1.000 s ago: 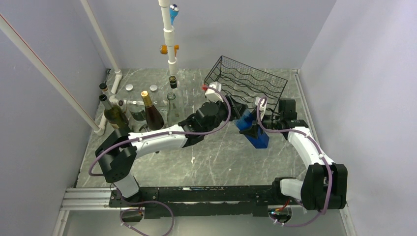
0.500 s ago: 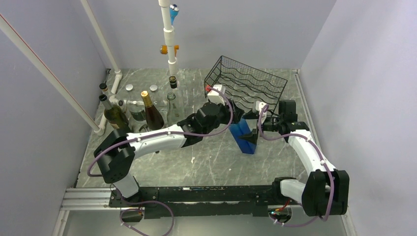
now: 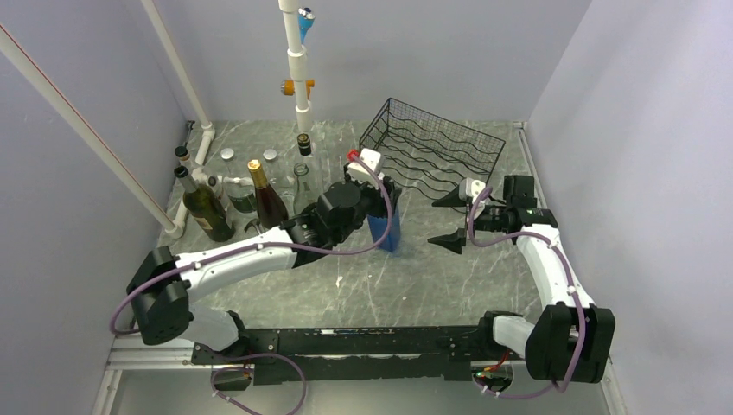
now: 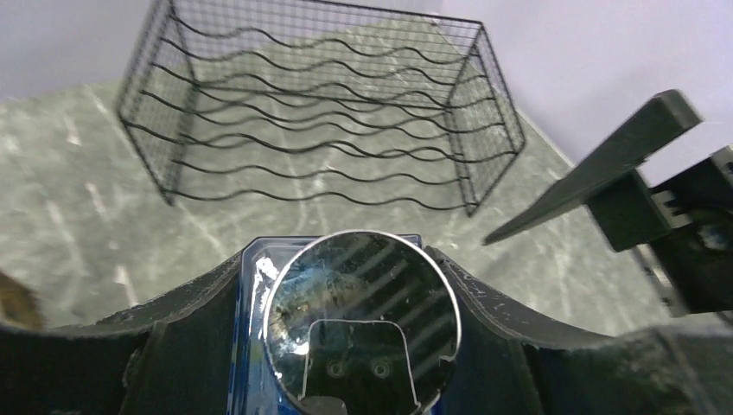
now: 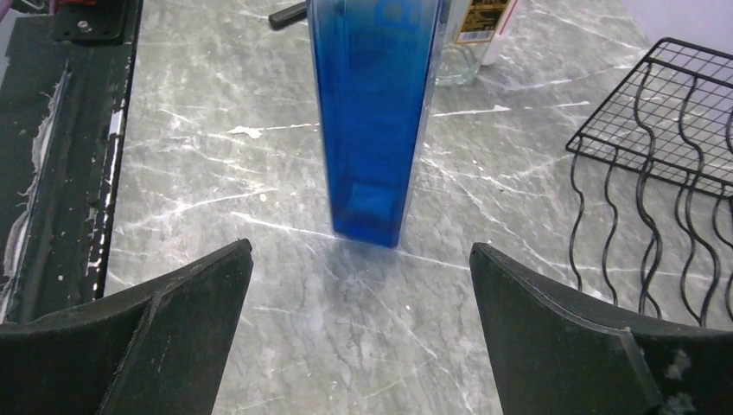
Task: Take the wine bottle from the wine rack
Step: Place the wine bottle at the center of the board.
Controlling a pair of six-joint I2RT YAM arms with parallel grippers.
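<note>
Grey marble bench (image 3: 346,285): blue wine bottle (image 5: 372,104) upright, clear of wine rack (image 3: 432,151); left fingers (image 4: 186,303) clamped round its top; right fingers (image 5: 173,320) spread wide, empty. Judged step: set-down; next, left release.

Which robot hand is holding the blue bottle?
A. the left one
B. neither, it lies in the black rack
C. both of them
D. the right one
A: the left gripper is shut around the blue bottle, one finger on each side, while the right gripper is wide open and apart from it.
</note>
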